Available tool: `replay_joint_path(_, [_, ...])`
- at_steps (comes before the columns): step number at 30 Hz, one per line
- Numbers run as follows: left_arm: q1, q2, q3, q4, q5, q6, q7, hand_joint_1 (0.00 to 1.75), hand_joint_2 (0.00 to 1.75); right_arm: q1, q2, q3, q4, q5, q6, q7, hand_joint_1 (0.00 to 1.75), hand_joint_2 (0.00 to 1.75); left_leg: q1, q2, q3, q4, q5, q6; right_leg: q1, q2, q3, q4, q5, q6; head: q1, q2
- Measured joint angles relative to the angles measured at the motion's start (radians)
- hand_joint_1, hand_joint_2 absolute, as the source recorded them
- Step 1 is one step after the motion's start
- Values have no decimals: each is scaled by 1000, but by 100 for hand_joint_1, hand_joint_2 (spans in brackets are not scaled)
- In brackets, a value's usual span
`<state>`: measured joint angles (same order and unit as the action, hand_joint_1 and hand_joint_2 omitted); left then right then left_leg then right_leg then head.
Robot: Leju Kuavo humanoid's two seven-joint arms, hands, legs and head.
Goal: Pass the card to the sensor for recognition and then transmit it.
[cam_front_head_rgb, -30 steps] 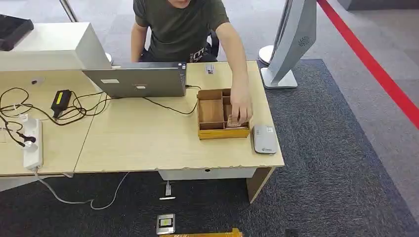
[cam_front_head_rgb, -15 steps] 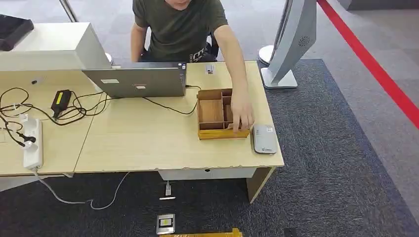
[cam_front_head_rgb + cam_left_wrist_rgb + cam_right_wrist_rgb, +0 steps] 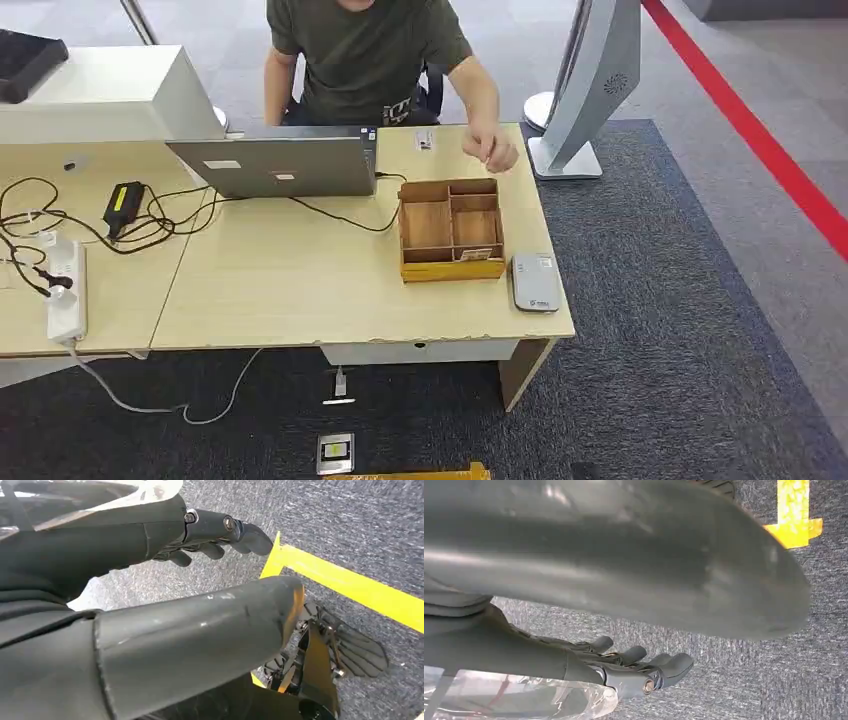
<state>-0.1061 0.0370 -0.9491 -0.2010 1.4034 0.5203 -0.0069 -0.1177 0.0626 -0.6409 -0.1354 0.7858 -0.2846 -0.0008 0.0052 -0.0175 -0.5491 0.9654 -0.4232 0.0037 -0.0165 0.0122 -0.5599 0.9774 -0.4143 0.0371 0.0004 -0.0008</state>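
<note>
Person's hand [image 3: 492, 150] is now lifted clear of the wooden compartmented tray [image 3: 451, 231] and hovering over the far edge of the light wood surface [image 3: 290, 290], near the laptop's right side; half a second ago it was reaching into the tray's near right compartment. A tan card [image 3: 478, 254] is lying in that near right compartment, against the front wall. Grey flat card sensor [image 3: 535, 281] is sitting just beside the tray's right side, touching or nearly so; it is carrying small printed marks, too small to read. Grey open laptop [image 3: 275, 165] is showing two pale stickers on its lid, unreadable. Black power adapter [image 3: 123, 203] with tangled cables and a white power strip [image 3: 66, 290] are lying at the left.

Left hand [image 3: 220, 532] is hanging over grey carpet beside a yellow floor stripe [image 3: 350, 587], fingers held out nearly straight, grasping nothing. Right hand [image 3: 644, 667] is likewise hanging over carpet, fingers held out nearly straight, nothing in it.
</note>
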Motion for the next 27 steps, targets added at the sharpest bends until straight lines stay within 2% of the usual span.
replay_joint_path(8, [0,-3,0,0,6,-10,-15,0,0,0,-11,-10,0,4,13,9,0,0,0,0,0,0,0,0,0,0,0,0,0,0,0,0])
replay_joint_path(20, [0,0,0,0,-36,-73,-18,0,0,0,-22,-29,0,-1,19,39,0,0,0,0,0,0,0,0,0,0,0,0,0,0,0,0])
replay_joint_path(24, [0,11,-18,0,-90,-120,-39,0,0,1,-24,-36,0,3,22,44,0,0,0,0,0,0,0,0,0,0,0,0,0,0,0,0])
replay_joint_path(27, [-1,14,-23,0,-84,-122,-51,0,0,1,-24,-42,0,2,28,51,0,0,0,0,0,0,0,0,0,0,0,0,0,0,0,0])
